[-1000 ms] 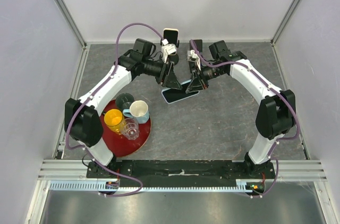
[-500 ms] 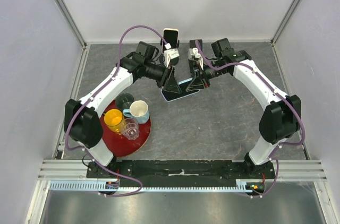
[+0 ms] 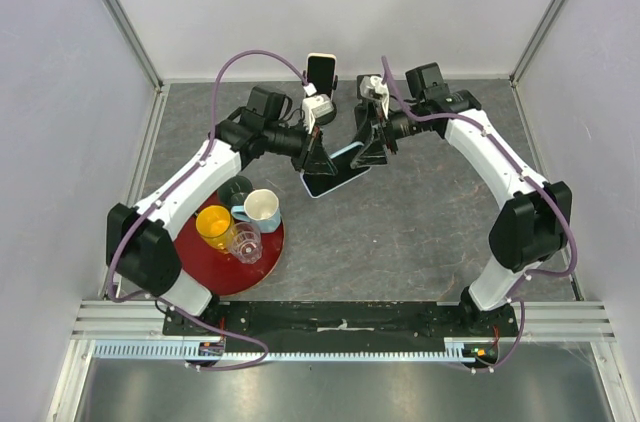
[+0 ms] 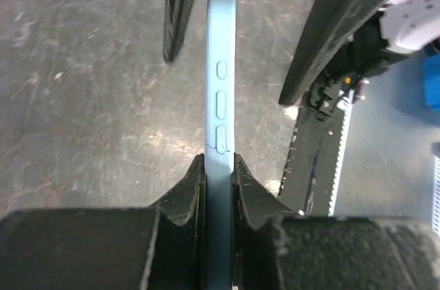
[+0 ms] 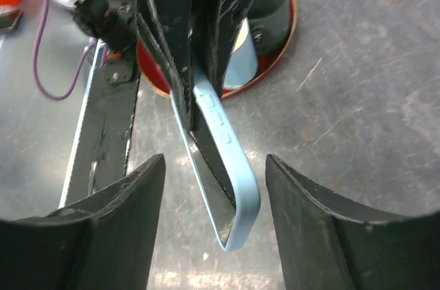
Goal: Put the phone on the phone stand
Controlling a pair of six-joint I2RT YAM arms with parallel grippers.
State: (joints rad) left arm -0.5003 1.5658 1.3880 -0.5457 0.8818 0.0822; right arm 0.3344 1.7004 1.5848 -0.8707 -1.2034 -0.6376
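Your left claw [image 4: 218, 166] pinches the blue-cased phone [image 4: 221, 84] by one end, tilted over the worktop [image 3: 420, 222], while your right claw [image 5: 214, 166] stands wide around it without touching, so the free end can droop or twist in that single grip. Farther back, what seems to be the phone stand [image 3: 321, 70] sits close by both wrists; a skewed phone may knock it over.

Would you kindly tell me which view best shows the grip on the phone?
Left wrist: the phone stands edge-on, pinched between the left gripper's fingers. Right wrist shows it slanting between the right gripper's open fingers. Top shows it small, partly hidden between both grippers.
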